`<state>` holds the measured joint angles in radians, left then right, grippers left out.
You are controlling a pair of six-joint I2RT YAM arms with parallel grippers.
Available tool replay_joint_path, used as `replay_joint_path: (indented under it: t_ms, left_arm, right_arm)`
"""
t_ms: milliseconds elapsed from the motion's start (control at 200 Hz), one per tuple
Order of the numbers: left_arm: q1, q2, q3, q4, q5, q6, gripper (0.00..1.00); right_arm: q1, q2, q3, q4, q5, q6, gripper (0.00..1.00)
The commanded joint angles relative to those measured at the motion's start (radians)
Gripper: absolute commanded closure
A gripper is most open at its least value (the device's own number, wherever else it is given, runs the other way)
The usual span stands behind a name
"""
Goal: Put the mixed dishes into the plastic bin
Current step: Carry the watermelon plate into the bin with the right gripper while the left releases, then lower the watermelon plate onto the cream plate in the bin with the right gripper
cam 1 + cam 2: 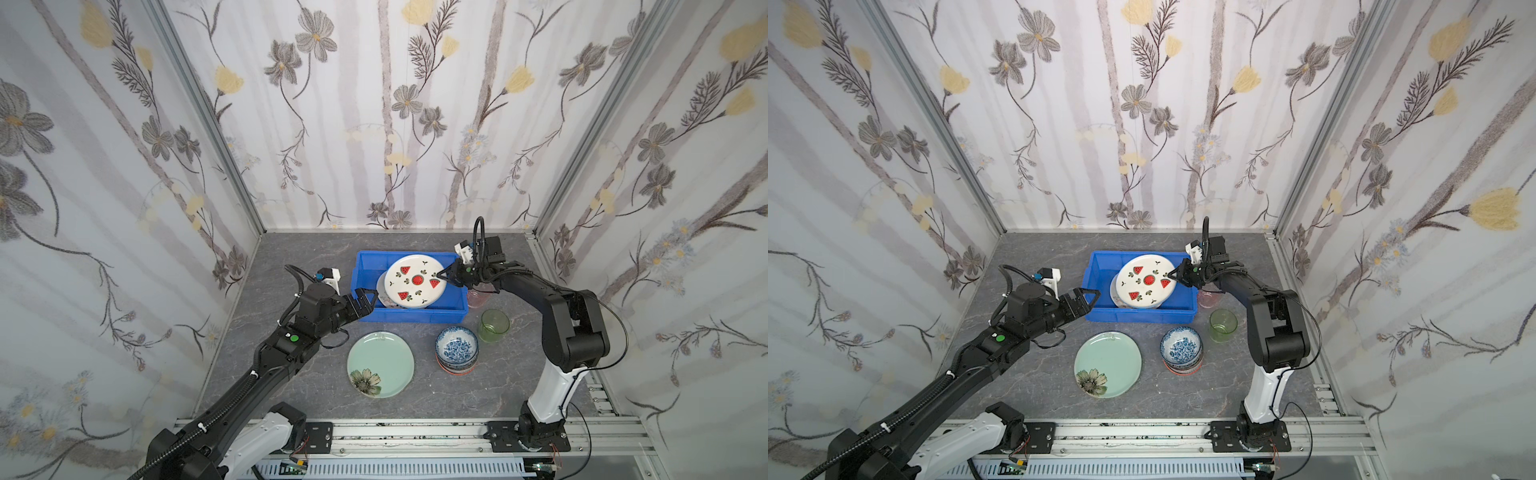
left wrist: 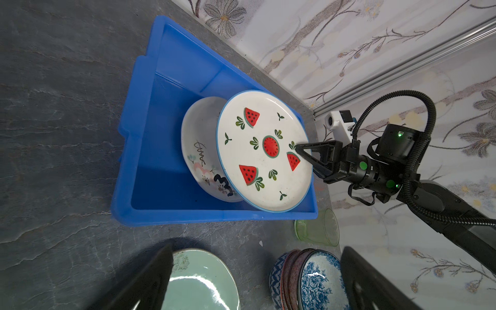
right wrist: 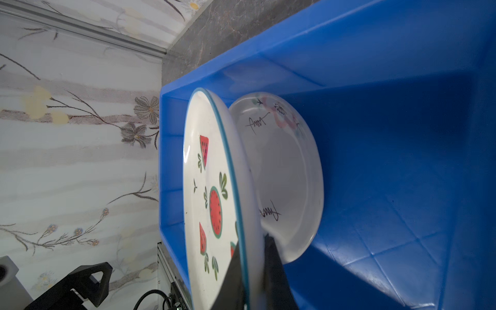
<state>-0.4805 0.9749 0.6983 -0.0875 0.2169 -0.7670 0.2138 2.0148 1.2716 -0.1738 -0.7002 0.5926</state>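
The right pincer (image 1: 440, 275) pinches the right edge of the watermelon plate (image 1: 415, 280), holding it tilted over the blue plastic bin (image 1: 411, 316) at the far middle of the grey worktop (image 1: 291, 257). The plate's face turns up and toward the near side, and its lower edge dips inside the bin's walls. Beneath it, on the bin floor, lies the cream plate (image 2: 198, 161), partly covered by the tilted plate; whether the two touch cannot be told.

The left pincer (image 1: 371, 301) hangs spread wide and empty, at the bin's near-left corner.

Other dishes wait on the worktop. The mint green plate (image 1: 380, 361), with a flower painted on its near edge, lies flat in front of the bin. To its right stands a stack of small bowls (image 1: 457, 351), a blue-and-white one on top. The green tumbler (image 1: 493, 326) stands upright just beyond the stack, and the pink tumbler (image 1: 478, 298) stands beside the bin's right wall, partly hidden under the right arm.
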Motion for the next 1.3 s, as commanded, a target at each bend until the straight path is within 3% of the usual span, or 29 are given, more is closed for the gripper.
replay_joint_path:
  t_ms: [0, 710, 1299]
  left_arm:
    - [0.005, -0.002, -0.003, 0.000, -0.014, -0.002, 0.00]
    - [0.019, 0.004, -0.007, 0.000, -0.007, -0.002, 0.00]
    - [0.024, -0.005, -0.021, 0.000, -0.008, -0.004, 0.00]
  right_arm:
    - [0.004, 0.021, 0.020, 0.100, -0.059, 0.012, 1.00]
    - [0.033, 0.154, 0.096, 0.129, -0.048, 0.041, 1.00]
    - [0.042, 0.162, 0.092, 0.123, 0.006, 0.031, 1.00]
